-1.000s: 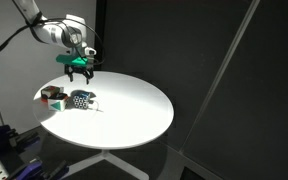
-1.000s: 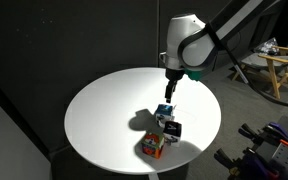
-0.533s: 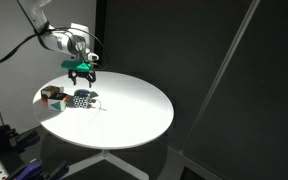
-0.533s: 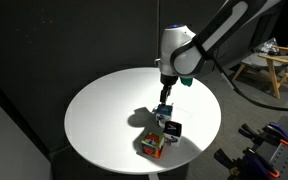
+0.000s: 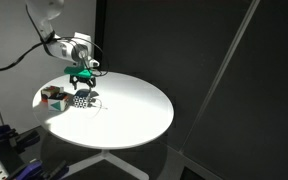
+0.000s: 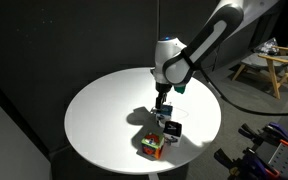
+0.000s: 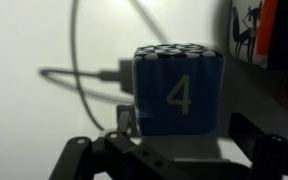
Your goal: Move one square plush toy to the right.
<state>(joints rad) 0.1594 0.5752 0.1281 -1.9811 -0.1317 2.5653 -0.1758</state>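
Note:
The square plush toy, a small blue cube with a black-and-white patterned face, sits nearer the middle than the edge of the round white table in both exterior views (image 5: 81, 99) (image 6: 164, 116). In the wrist view (image 7: 179, 90) its blue side shows a pale "4". My gripper (image 5: 81, 77) (image 6: 161, 102) hangs open and empty just above the toy. In the wrist view its two dark fingers (image 7: 169, 145) stand wide apart either side of the toy, not touching it.
A red, green and yellow multicoloured cube (image 5: 52, 95) (image 6: 152, 146) lies beside the toy near the table edge (image 5: 134, 140). A small black-and-white object (image 6: 174, 129) lies between them. A thin grey cable (image 7: 79, 70) loops on the table behind the toy.
My gripper has moved down and across the table towards the blue toy and now hangs right over it. The cubes have not moved.

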